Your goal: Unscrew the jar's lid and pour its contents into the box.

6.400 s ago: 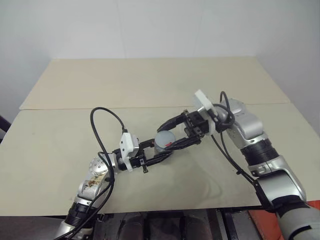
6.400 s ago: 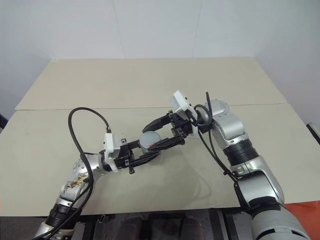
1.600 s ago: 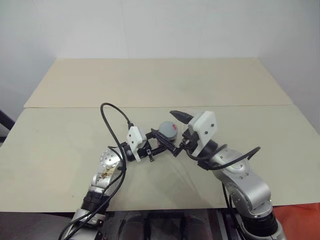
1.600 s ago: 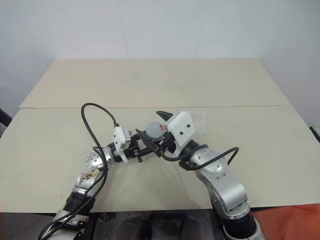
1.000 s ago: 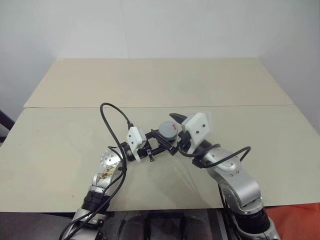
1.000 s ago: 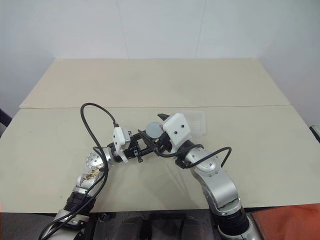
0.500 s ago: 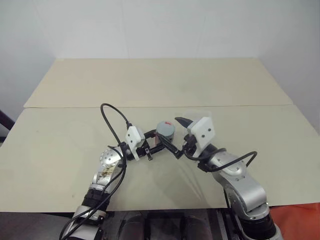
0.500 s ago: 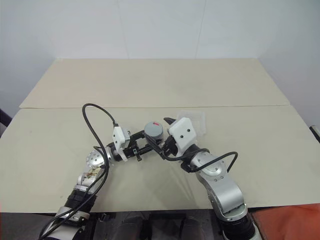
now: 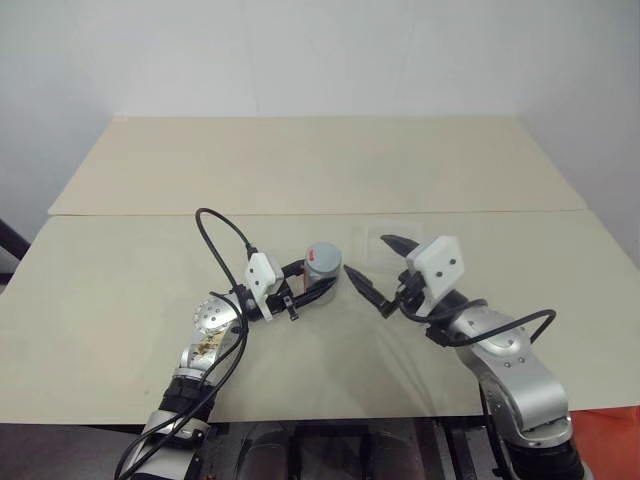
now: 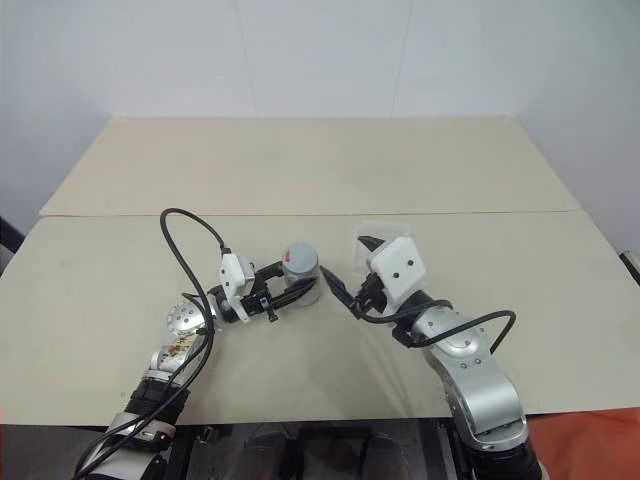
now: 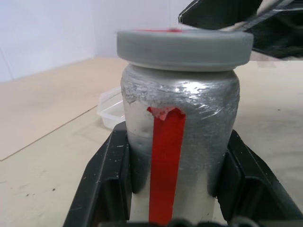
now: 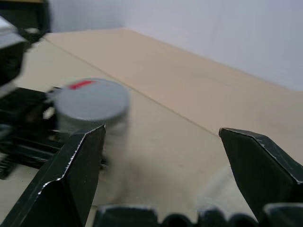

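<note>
Right gripper (image 9: 375, 270) has drawn back from the jar (image 9: 321, 270), now just beside it with jaws spread wide and empty. Left gripper (image 9: 318, 287) stays clamped on the jar body. Lid (image 11: 184, 46) still seated; box (image 9: 392, 240) beyond the jar. Unscrewing looks unfinished; re-grip likely.

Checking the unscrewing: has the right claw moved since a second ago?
Yes. The right claw drew away from the jar, rightward toward the box.
</note>
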Tool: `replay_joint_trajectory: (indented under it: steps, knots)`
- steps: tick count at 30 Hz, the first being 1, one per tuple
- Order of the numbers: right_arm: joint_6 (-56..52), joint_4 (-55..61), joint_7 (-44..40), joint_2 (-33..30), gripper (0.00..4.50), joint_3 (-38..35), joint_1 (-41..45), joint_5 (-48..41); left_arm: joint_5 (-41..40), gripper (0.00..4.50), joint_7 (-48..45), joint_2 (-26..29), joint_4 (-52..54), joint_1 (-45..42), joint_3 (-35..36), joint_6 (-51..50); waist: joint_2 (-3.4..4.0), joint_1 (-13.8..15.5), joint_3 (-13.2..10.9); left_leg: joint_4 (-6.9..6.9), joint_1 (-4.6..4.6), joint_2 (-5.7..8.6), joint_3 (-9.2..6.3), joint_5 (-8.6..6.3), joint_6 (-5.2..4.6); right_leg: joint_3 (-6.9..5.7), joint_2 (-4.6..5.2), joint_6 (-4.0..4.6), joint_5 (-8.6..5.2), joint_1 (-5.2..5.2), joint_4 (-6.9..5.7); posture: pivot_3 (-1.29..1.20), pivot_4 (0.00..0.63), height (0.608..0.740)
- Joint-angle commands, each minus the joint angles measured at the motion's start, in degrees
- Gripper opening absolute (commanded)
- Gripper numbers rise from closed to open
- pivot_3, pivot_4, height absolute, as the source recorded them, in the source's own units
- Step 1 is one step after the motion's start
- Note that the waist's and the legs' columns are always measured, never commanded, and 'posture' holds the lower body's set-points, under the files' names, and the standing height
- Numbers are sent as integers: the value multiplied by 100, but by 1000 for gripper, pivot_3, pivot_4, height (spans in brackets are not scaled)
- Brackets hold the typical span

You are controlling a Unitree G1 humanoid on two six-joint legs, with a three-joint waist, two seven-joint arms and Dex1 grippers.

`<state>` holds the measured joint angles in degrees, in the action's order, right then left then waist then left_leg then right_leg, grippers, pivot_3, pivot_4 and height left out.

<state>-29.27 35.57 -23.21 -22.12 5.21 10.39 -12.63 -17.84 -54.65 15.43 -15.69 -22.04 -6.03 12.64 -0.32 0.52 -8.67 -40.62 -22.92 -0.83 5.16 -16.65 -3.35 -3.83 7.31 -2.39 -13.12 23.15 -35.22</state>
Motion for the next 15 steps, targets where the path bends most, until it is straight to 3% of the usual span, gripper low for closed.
replay_joint_trajectory:
  steps: [1, 11, 15]
  knots:
    - [202, 92, -16, -29, 4472, -190, 12, -22, 25, 1903, -7, -13, 117, -17, 57, 188, 0, -1, 0, 0, 0, 0, 0, 0, 0, 0, 0, 0, 0, 0, 0, 0, 150, 740]
    - [102, 385, -511, -263, 4472, -369, -102, -482, 50, 1903, 52, -8, 140, 17, 74, 234, 0, 10, 0, 0, -1, 0, 0, 0, -1, 0, 0, 0, 0, -1, 0, 0, 150, 740]
    - [211, 573, -831, -471, 4472, -63, -99, -548, 126, 1903, 122, -62, 121, 19, 47, 276, 0, 7, 0, 0, 0, -1, -1, -2, -4, 1, 0, 0, 0, -2, 3, 0, 150, 740]
